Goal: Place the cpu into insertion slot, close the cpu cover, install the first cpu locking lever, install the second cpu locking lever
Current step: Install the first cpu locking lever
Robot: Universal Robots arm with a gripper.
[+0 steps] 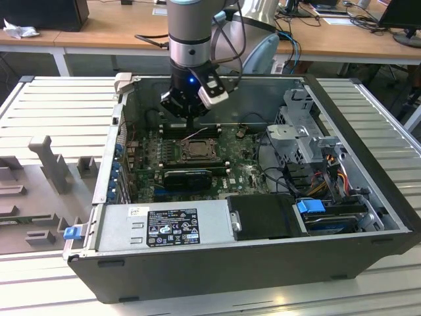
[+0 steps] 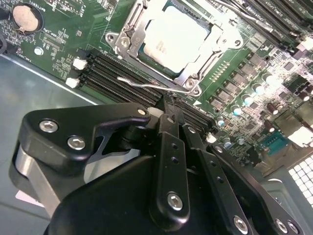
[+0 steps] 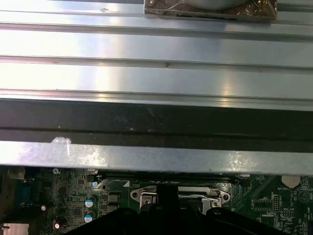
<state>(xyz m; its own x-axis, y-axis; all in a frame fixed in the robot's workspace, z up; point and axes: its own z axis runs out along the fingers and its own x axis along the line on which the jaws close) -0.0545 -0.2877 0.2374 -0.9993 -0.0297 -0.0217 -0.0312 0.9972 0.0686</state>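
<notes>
An open black desktop computer case point(image 1: 217, 263) is lying on its side on a ribbed grey metal table point(image 1: 59, 112), so the green circuit board point(image 1: 148, 158) inside is facing up and can be reached from above.

Toward the exterior view's left, grey block-shaped fixtures point(image 1: 49, 164) are standing on the table beside the case.

Near the middle of the case, the arm's black gripper point(image 1: 189, 125) is hanging straight down over the board, just at the far edge of the square dark insertion slot point(image 1: 195, 150). In the second wrist view its black fingers point(image 2: 171, 147) are pressed close together, nearly touching, with nothing visibly held between them; their tips are sitting right beside a thin bent steel wire locking lever point(image 2: 146, 84) that is sticking up and out from the slot's corner. I judge the fingers are narrowed like this to push or hook that lever rather than to carry anything.

The small flat square cpu with its pale silvery top point(image 2: 173, 41) is already lying inside the slot, and the thin silvery metal cpu cover frame point(image 2: 128, 44) is lying down around it, apparently closed.

Long black memory slots point(image 2: 117, 73) are lying between the gripper and the slot.

To the exterior view's right, a silver drive cage point(image 1: 299, 125) and bundled cables point(image 1: 329, 171) are filling the case.
</notes>
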